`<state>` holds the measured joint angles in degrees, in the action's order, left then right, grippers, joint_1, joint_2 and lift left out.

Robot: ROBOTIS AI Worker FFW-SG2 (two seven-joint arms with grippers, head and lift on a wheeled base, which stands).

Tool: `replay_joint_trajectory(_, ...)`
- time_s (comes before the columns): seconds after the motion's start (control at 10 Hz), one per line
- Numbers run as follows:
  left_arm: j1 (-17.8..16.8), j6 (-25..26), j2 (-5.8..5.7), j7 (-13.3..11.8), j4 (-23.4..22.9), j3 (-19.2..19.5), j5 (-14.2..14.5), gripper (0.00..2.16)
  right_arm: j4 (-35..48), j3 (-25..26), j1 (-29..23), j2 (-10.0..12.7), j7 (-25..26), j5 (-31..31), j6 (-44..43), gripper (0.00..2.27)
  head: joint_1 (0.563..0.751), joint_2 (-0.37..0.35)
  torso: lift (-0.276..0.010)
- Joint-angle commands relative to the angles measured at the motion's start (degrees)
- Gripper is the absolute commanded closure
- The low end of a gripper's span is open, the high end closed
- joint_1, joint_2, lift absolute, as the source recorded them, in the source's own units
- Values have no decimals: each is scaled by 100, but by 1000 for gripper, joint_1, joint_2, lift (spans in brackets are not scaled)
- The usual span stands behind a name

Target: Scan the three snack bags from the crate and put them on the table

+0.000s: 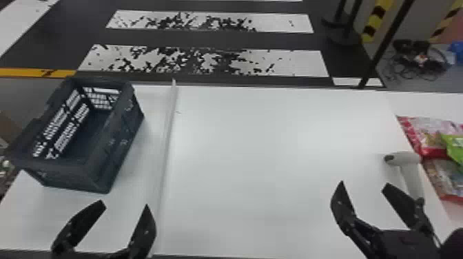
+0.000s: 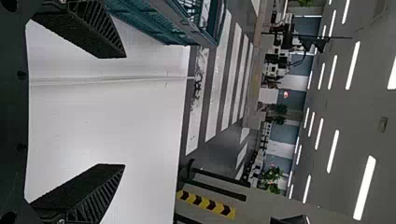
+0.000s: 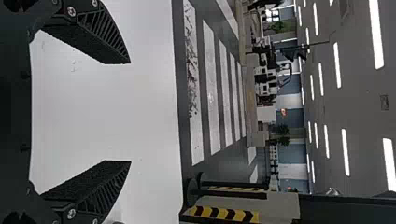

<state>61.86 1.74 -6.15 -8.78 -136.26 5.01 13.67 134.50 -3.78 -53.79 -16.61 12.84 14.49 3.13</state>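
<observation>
My left gripper (image 1: pixel 125 206) is open over the table's near left part, in front of the dark crate (image 1: pixel 100 151), whose visible floor is bare. In the left wrist view the left gripper (image 2: pixel 125 111) has nothing between its fingers, and the crate (image 2: pixel 159 23) lies beyond them. My right gripper (image 1: pixel 362 186), also open and holding nothing, is just left of the white scanner (image 1: pixel 411 175); the right wrist view has the right gripper (image 3: pixel 130 112) over white tabletop. Snack bags lie at the right edge: a red-and-clear one (image 1: pixel 430 134), a green one (image 1: pixel 456 146) and another below (image 1: pixel 444 175).
The white table (image 1: pixel 275 155) spans the middle, with a raised strip (image 1: pixel 167 137) running front to back beside the crate. Past the far edge lies a striped floor (image 1: pixel 206 62). Striped posts (image 1: pixel 375 20) and a cable pile (image 1: pixel 420 60) stand on the floor at the far right.
</observation>
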Motion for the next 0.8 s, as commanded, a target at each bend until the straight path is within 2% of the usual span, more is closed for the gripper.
replay_joint_trajectory(0.0,-16,-2,0,-1,38,0,22,26,-11,9,0,0,-1,1,0,127,695,-2,-94)
replay_joint_trajectory(0.7,-86,-231,9,-45,205,44,136,26,6,35,-9,0,-9,10,53,127,695,2,-94)
